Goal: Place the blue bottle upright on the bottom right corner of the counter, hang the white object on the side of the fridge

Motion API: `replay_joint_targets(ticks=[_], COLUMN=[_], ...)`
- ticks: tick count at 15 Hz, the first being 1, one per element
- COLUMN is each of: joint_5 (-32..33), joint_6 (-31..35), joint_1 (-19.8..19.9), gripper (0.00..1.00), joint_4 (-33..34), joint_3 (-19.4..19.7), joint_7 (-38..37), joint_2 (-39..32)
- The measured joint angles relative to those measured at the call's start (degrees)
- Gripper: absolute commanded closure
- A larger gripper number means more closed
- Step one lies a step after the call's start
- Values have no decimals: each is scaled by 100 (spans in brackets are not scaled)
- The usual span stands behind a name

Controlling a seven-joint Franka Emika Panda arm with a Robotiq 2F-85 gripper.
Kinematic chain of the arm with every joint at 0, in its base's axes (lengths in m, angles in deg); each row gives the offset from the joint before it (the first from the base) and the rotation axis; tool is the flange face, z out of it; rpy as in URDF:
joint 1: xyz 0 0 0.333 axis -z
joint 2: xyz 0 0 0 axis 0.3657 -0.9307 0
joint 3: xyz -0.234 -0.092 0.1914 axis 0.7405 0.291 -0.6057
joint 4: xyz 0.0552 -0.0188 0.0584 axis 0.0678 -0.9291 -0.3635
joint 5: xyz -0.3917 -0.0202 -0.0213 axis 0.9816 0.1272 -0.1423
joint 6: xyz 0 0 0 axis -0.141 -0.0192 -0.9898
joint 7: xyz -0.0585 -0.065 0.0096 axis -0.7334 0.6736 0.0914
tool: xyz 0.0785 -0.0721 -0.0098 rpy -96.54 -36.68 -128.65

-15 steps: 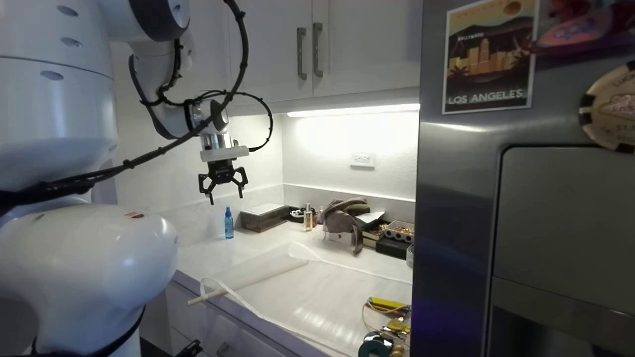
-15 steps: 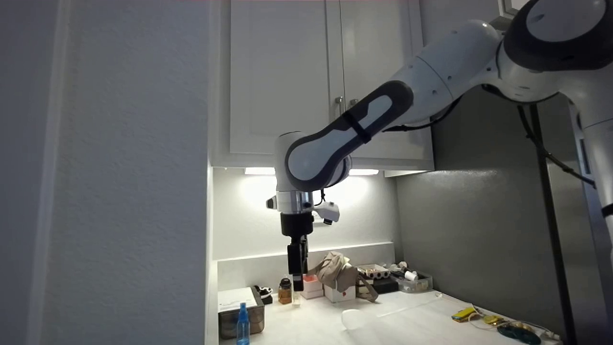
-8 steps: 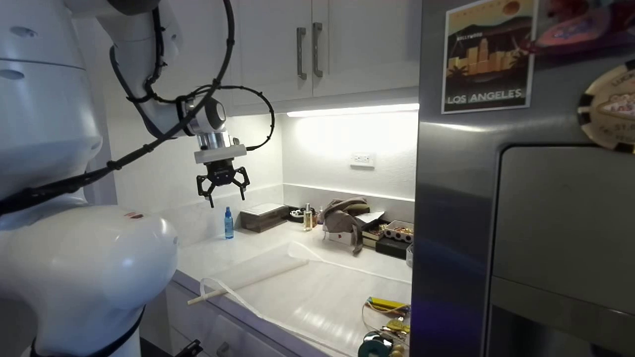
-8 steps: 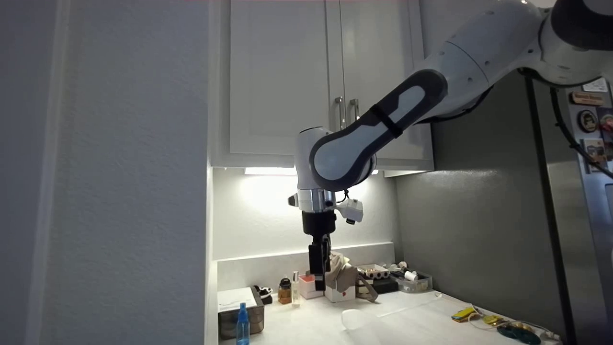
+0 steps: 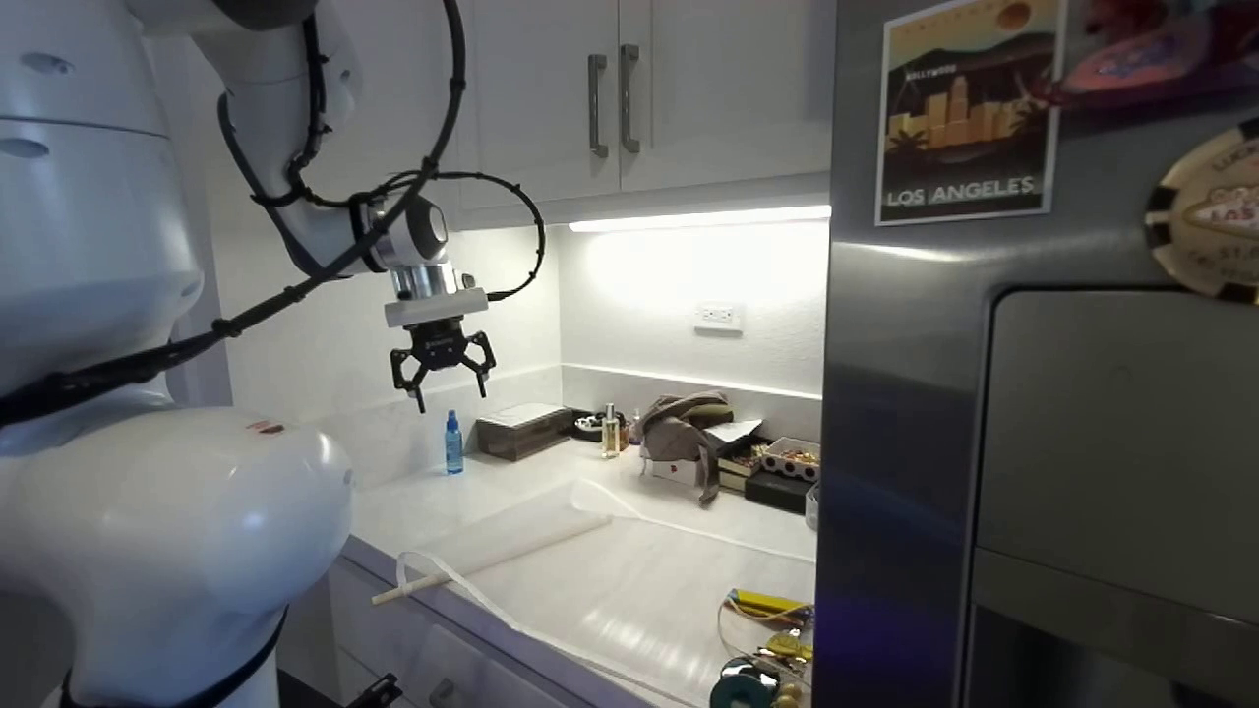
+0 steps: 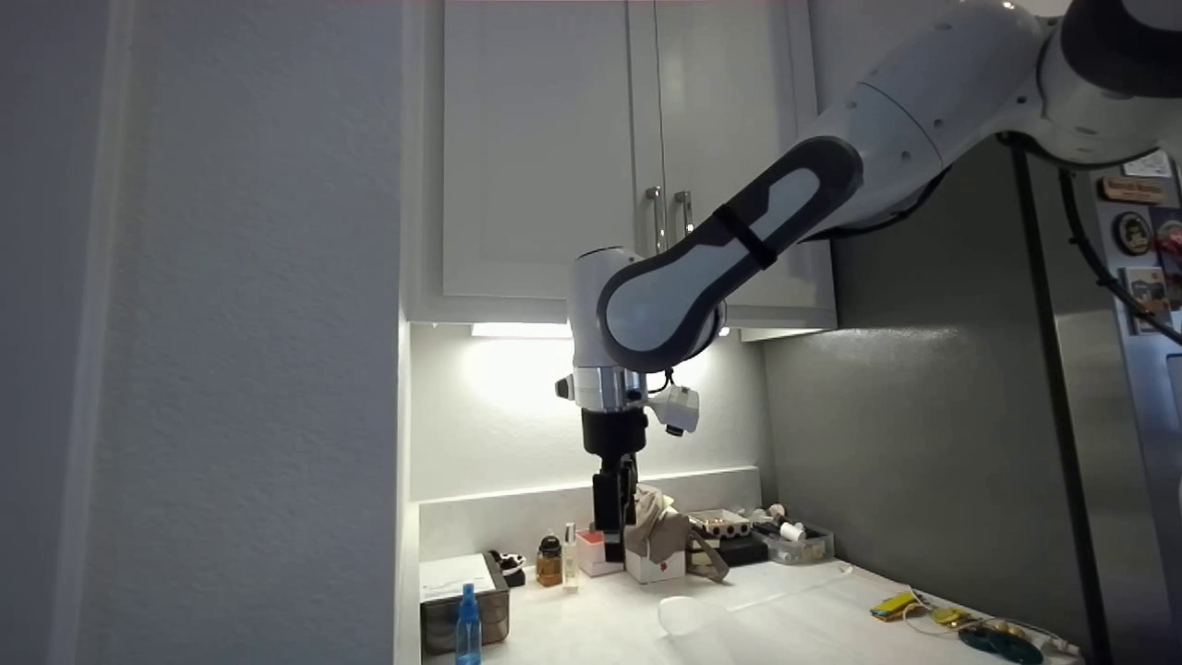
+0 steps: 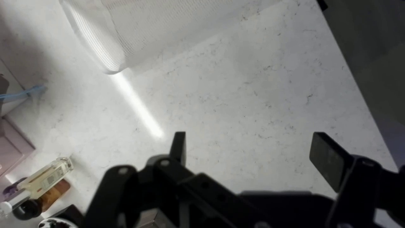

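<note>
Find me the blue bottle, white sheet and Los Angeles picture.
Blue bottle (image 5: 453, 451): in an exterior view, on its body.
White sheet (image 7: 161, 23): wrist view, on its mesh.
Los Angeles picture (image 5: 961, 120): in an exterior view, on its cityscape.

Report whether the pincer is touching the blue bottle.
Apart. In an exterior view, the pincer hangs well clear of the blue bottle, with the amber bottle showing in the gap between them.

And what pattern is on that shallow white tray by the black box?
Black dots; the tray shows best in an exterior view.
</note>
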Motion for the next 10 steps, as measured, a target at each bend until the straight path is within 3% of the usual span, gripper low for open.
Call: replay_joint_targets(ticks=[5, 10], joint_5=[363, 921], joint_6=[1244, 1613], joint_1=[80, 518], gripper=[0, 0], joint_4=[-334, -547], joint_3=[8, 141], joint_7=[-1308, -2529], joint_2=[79, 438])
